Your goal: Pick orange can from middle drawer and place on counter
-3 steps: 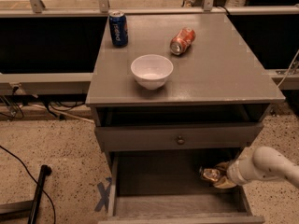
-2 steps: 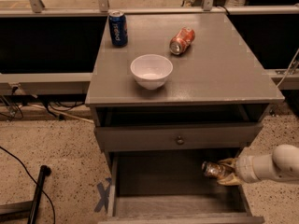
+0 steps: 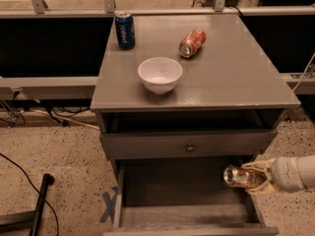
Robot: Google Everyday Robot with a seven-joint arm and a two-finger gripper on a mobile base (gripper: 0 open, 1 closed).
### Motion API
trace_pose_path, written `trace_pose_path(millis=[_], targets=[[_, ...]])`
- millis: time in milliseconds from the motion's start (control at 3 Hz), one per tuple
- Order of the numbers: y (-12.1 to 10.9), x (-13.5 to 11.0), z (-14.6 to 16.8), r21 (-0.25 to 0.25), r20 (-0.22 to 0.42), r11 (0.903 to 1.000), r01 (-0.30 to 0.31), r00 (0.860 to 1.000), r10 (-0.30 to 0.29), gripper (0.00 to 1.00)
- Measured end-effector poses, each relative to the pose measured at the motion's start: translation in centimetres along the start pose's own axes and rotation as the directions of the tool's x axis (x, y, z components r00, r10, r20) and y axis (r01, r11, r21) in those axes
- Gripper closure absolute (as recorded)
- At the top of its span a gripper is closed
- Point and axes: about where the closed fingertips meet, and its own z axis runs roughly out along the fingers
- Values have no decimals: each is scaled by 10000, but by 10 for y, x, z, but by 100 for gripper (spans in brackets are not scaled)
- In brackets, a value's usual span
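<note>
The orange can (image 3: 239, 177) is a shiny gold-bronze can with a silvery end facing left, held on its side. My gripper (image 3: 257, 178) comes in from the right edge and is shut on the can, holding it above the right side of the open middle drawer (image 3: 182, 191). The drawer's grey floor shows below and left of the can. The counter (image 3: 236, 77) is the flat grey top of the cabinet, above the gripper.
On the counter stand a white bowl (image 3: 160, 74) near the front, a blue Pepsi can (image 3: 125, 29) upright at the back left, and a red-orange can (image 3: 192, 43) lying on its side. A closed drawer front with a round knob (image 3: 189, 147) sits above the open drawer. Black cables lie on the floor at left.
My gripper has lifted the orange can up from the drawer floor and drawn it slightly to the right; the can's silvery end now faces left.
</note>
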Motion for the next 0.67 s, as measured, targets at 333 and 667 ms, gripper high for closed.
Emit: trace_pose_path(millis=[333, 667], targets=[[-13, -34, -44, -210, -672, 9973, 704, 9952, -716, 100], [-42, -49, -76, -598, -1217, 9917, 1135, 9853, -1201, 100]])
